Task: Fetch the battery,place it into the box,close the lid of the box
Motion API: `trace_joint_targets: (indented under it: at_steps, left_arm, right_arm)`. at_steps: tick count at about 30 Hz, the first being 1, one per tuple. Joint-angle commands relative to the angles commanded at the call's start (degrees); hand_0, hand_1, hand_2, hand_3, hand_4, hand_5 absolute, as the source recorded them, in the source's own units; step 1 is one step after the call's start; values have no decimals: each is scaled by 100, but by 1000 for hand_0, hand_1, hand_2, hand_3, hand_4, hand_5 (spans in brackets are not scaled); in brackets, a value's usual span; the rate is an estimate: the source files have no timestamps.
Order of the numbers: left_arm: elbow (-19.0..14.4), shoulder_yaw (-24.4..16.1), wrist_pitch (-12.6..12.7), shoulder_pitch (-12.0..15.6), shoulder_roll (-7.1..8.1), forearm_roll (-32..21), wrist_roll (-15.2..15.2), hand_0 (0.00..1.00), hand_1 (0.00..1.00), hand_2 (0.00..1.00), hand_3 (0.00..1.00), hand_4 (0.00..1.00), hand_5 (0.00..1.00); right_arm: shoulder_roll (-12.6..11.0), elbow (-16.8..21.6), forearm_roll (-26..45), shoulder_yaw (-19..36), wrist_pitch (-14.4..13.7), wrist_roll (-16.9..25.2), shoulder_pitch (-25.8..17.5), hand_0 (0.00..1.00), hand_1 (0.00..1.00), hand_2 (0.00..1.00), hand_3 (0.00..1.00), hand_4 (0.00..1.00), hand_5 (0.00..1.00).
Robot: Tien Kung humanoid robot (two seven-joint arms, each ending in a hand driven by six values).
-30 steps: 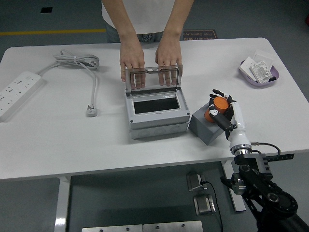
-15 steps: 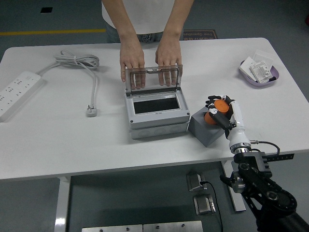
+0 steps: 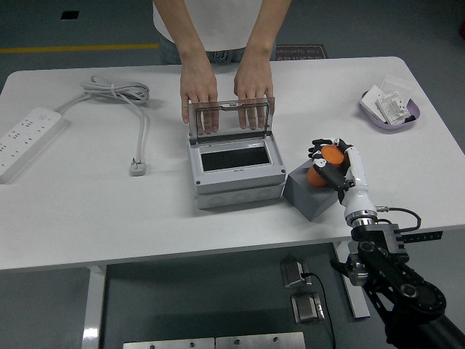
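One orange battery is gripped in the right robot hand above the grey block; it must next be carried left into the open box on the table

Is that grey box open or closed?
Open. The box has its clear lid standing upright, a person's hands behind it; the dark inside shows.

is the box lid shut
No, the clear lid stands upright, held open by the person's hands, and the box shows its dark inside.
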Motion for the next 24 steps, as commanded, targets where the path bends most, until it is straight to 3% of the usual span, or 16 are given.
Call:
trace_joint_targets:
  at_steps: [22, 23, 24]
  left_arm:
    - [0, -32, 11, 7, -15, 35, 0, 684, 677, 662, 772, 750, 403]
    - [0, -34, 12, 8, -15, 37, 1, 684, 677, 662, 772, 751, 404]
    - [0, -35, 12, 9, -15, 39, 3, 684, 677, 662, 772, 751, 404]
  right_arm:
    - [-123, 392, -1139, -74, -329, -685, 441, 664, 487, 455, 339, 159, 2]
    - [-127, 411, -1172, -98, -340, -710, 473, 565, 469, 453, 338, 154, 2]
    - [-131, 426, -1205, -122, -349, -735, 506, 565, 469, 453, 338, 154, 2]
